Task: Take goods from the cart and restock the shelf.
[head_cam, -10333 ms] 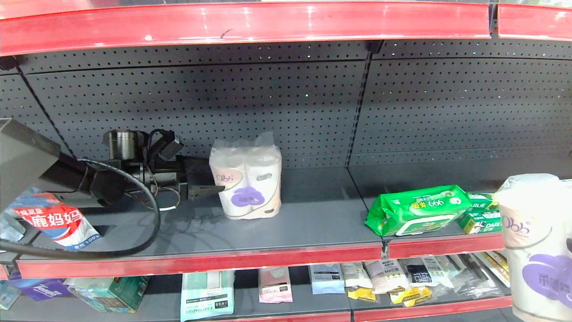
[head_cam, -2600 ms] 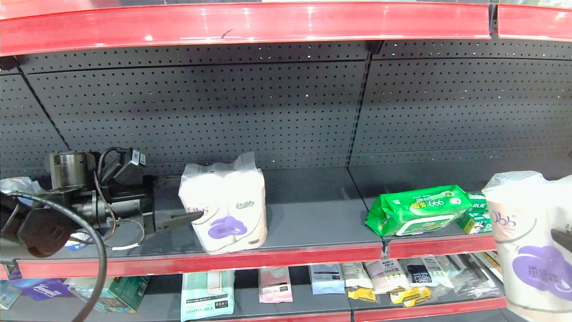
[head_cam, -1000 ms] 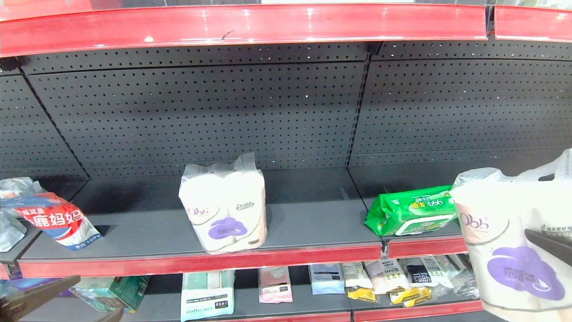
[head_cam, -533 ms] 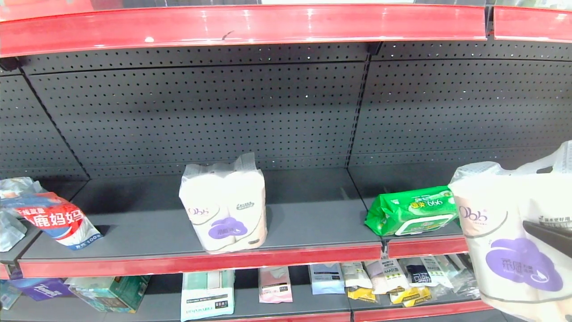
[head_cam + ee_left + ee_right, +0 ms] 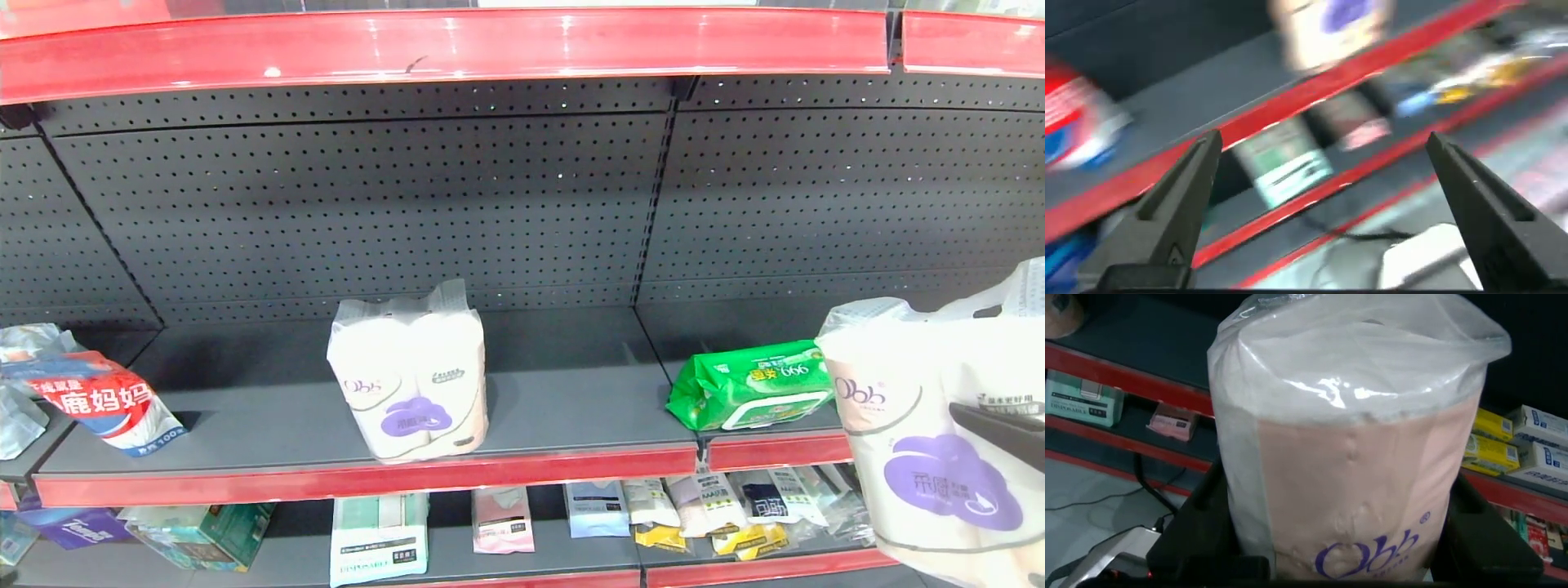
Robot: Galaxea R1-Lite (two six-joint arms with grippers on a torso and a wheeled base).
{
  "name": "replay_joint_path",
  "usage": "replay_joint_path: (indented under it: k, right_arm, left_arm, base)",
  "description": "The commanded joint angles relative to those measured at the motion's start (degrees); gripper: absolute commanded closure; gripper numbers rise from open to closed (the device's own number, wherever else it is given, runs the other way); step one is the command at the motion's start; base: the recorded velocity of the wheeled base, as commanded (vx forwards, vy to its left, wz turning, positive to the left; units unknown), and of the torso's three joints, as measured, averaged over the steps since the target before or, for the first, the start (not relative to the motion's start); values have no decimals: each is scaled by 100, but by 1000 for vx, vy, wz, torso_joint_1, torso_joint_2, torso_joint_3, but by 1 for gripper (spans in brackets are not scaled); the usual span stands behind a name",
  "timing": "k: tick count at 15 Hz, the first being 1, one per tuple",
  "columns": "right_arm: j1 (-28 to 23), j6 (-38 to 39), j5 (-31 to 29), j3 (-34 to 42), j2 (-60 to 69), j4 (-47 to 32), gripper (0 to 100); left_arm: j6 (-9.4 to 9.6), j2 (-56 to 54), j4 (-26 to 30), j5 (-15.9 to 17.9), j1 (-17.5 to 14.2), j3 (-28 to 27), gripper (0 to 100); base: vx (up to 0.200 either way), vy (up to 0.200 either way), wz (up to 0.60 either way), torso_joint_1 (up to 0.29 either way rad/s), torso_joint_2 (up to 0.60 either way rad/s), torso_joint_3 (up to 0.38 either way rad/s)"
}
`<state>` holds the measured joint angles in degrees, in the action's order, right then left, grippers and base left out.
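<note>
Toilet roll pack (image 5: 1355, 433), clear wrap over a pink label, sits upright in the centre of frame, clamped between the right gripper's (image 5: 1343, 518) two black fingers (image 5: 1204, 531), one pressed on each side. Behind it is a red-edged shelf (image 5: 1127, 373) with a green-and-white box (image 5: 1078, 396) and a pink packet (image 5: 1172, 422) on the level beneath, and yellow and white boxes (image 5: 1493, 425) at the opposite edge of frame. Pale floor under the shelf, black cable (image 5: 1147, 486) trailing over it.
</note>
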<state>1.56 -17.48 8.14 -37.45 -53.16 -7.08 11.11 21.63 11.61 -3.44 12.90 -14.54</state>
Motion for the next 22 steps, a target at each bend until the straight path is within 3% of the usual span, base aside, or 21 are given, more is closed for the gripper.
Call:
replay_joint_path:
  k: [1,2,4,10,17,19,21,22]
  right_arm:
    - [2,-1,3,-17,-45,14,100]
    - [2,-1,3,-61,-71,58,100]
    - [11,-1,3,-175,-230,155,100]
    - [11,-1,12,-307,-405,163,100]
    - [11,-1,3,-324,-423,163,100]
    - [11,-1,29,-456,-441,163,100]
    - [20,-1,346,-685,-564,155,100]
    - [20,-1,583,-729,-722,163,100]
  left_arm:
    - [-100,-537,-27,-438,-191,285,0]
    - [-56,-1117,96,106,29,417,0]
    - [76,-1600,632,379,134,417,0]
    - [32,-1591,632,300,125,417,0]
    - [6,-1591,632,309,125,417,0]
    - [-21,-1591,632,300,125,426,0]
    - [-293,-1600,615,238,125,470,0]
    - [-478,-1600,571,-34,125,496,0]
  base:
    - [0,0,0,0,0,0]
    - [0,0,0,0,0,0]
    - [0,0,0,0,0,0]
    - [0,0,0,0,0,0]
    - [0,0,600,1,2,2]
    - [0,0,0,0,0,0]
    - [0,0,0,0,0,0]
    - [0,0,0,0,0,0]
